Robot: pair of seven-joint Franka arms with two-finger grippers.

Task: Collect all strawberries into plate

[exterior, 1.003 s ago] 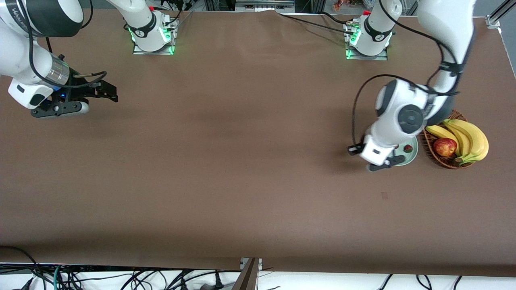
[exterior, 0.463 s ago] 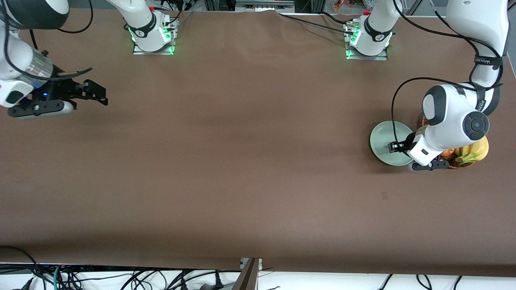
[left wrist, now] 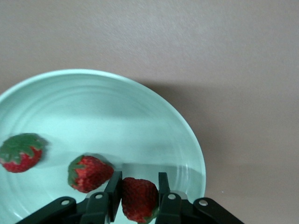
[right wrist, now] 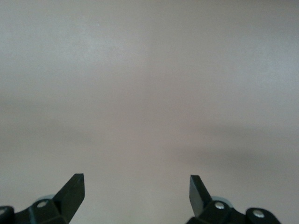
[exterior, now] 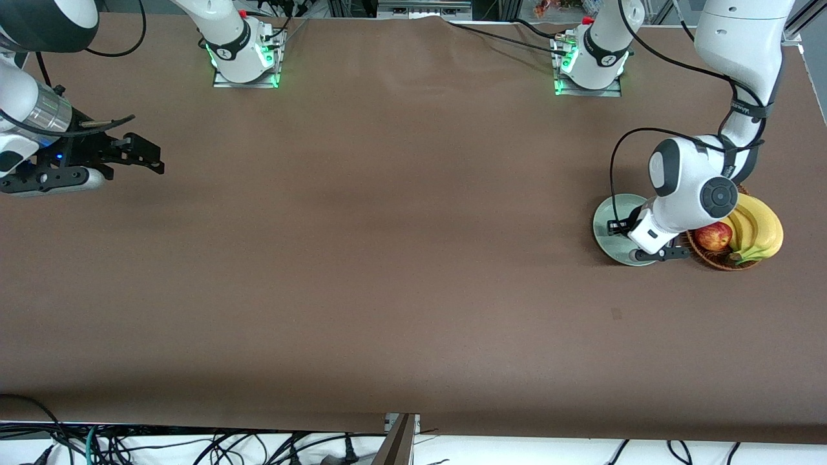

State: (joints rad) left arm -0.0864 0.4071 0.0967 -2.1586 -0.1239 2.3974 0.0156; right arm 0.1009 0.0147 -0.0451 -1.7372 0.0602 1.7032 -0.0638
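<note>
Over the mint-green plate (exterior: 610, 219), at the left arm's end of the table, the left gripper (left wrist: 138, 196) hangs low with its two fingers (left wrist: 113, 189) pinching a strawberry (left wrist: 138, 198) between them. Wrist view: the held berry sits just above the dish surface, close to the rim; whether it touches the plate cannot be told.

Two more strawberries lie inside the plate. One (left wrist: 88, 173) rests just beside the held berry, red flesh toward the gripper, green cap turned away. The other (left wrist: 20, 152) lies a little apart from that one, cap up. All three berries are within the plate's rim.

Front view: the left arm's wrist covers much of the plate, berries hidden there. Wicker basket (exterior: 714, 255) sits at about 3 o'clock of the plate, just beside it, holding a red-yellow apple (exterior: 713, 236) and a bunch of bananas (exterior: 757, 227).

Right gripper (exterior: 143, 152) waits above the bare brown table (exterior: 387, 258) at the right arm's end, well apart from the plate. Its fingers (right wrist: 72, 190) are spread wide with nothing between them; right wrist view shows only tablecloth.
</note>
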